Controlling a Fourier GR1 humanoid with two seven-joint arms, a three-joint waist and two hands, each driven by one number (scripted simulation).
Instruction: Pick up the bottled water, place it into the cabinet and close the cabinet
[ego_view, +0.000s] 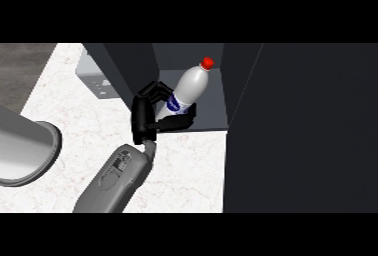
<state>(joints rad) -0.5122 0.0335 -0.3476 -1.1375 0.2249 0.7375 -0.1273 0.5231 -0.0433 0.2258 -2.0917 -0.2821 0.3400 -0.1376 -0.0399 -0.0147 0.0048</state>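
the pickup looks done and the placing is under way: the bottled water (188, 87) is off the counter (184, 170) and leans, red cap tipped inward, in the open mouth of the cabinet (212, 112), over its grey shelf floor. i cannot tell whether its base rests on the shelf yet. the left hand (142, 117) is grasping the bottle's lower half, black fingers and thumb curled round it at the blue label, so letting go, withdrawing and closing the cabinet appear to remain.

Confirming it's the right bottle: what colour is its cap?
Red cap on the bottle; head view.
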